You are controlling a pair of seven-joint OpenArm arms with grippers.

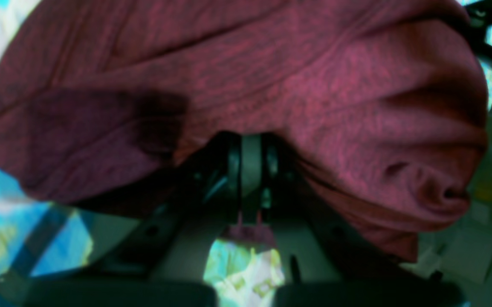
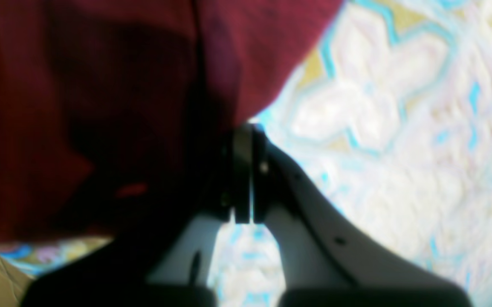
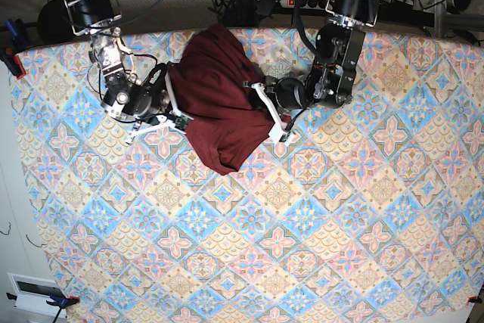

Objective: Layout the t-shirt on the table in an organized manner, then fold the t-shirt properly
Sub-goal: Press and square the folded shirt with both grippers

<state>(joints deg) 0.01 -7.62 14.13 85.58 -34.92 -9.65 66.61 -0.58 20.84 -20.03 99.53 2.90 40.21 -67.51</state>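
Note:
The dark maroon t-shirt (image 3: 219,96) lies bunched in a loose heap near the far edge of the patterned table (image 3: 302,247), held between my two arms. In the base view my left gripper (image 3: 277,122) pinches the heap's right edge. The left wrist view shows those jaws (image 1: 250,143) shut, with creased maroon fabric (image 1: 314,85) draped over the tips. At the heap's left edge my right gripper (image 3: 180,115) is clamped on cloth. Its closed jaws (image 2: 244,134) meet the edge of the shirt (image 2: 122,85) in the right wrist view. The sleeves are not distinguishable.
Cables, a power strip (image 3: 302,1) and the arm mounts crowd the strip behind the table's far edge. A white box with a clamp (image 3: 34,293) sits at the near left corner. The tablecloth (image 2: 399,128) stretches wide to the near side and right of the shirt.

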